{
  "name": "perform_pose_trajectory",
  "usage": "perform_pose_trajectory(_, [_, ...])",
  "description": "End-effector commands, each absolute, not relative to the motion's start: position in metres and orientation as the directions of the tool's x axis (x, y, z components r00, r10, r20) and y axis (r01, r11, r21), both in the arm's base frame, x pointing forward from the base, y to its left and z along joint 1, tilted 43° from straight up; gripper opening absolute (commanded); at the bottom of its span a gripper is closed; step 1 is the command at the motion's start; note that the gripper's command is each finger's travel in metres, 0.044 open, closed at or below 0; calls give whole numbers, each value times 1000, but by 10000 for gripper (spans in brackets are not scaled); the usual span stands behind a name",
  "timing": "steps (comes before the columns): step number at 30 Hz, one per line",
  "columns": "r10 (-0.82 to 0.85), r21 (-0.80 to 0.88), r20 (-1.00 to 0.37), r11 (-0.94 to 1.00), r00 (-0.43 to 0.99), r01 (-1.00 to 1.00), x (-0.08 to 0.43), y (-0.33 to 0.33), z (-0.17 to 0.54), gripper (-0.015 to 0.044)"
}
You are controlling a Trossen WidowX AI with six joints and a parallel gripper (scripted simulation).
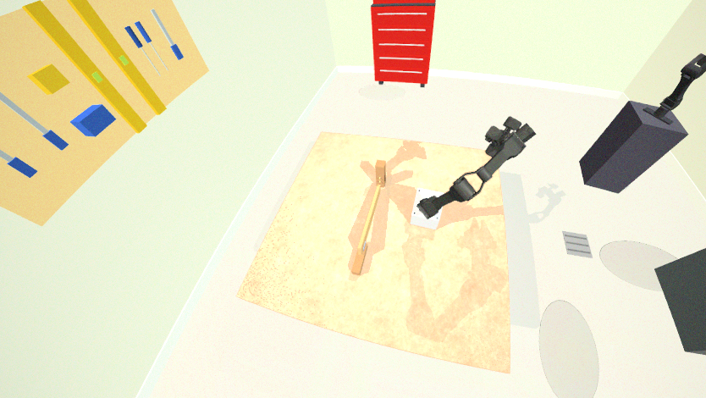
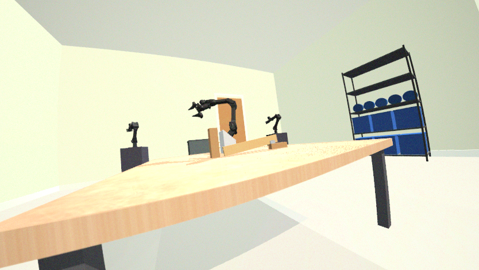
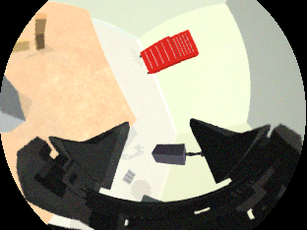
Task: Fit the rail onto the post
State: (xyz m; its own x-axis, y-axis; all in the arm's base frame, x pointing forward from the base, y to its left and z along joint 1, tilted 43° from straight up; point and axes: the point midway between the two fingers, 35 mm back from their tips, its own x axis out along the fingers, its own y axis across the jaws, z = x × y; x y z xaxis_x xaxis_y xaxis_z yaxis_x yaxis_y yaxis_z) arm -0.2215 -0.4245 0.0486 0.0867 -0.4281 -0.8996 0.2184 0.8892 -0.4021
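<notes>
With twelve o'clock at the top of the overhead view, the wooden rail [image 1: 370, 214] [image 2: 249, 145] slopes across the worktop [image 1: 306, 296] [image 2: 167, 184] [image 3: 84, 93], its low near end just beside the upright wooden post [image 1: 380, 170] [image 2: 213, 142] [image 3: 40, 31]. From there it runs between six and seven o'clock, rising to its far end at the bracket [image 1: 364, 245] [image 2: 273, 142] on the low footboard block [image 1: 358, 264] [image 2: 278, 145]. The rail is tilted, so it is not fitted level to the post; the pegs are too small to judge clearly. The hand [image 1: 504, 132] [image 2: 194, 110] [image 3: 159, 123] is spread wide with nothing between its fingers, raised well apart from the rail, between two and three o'clock from the post. The arm's white base plate [image 1: 420, 222] [image 2: 226, 141] lies toward three o'clock from the rail.
</notes>
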Motion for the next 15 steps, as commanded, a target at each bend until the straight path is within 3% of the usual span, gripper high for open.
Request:
perform_pose_trajectory(1, [-426, -401, -900, 891, 91, 213, -218, -425, 48, 426])
perform_pose_trajectory(15, [-174, -293, -907, 915, 383, -279, 26, -431, 10, 440])
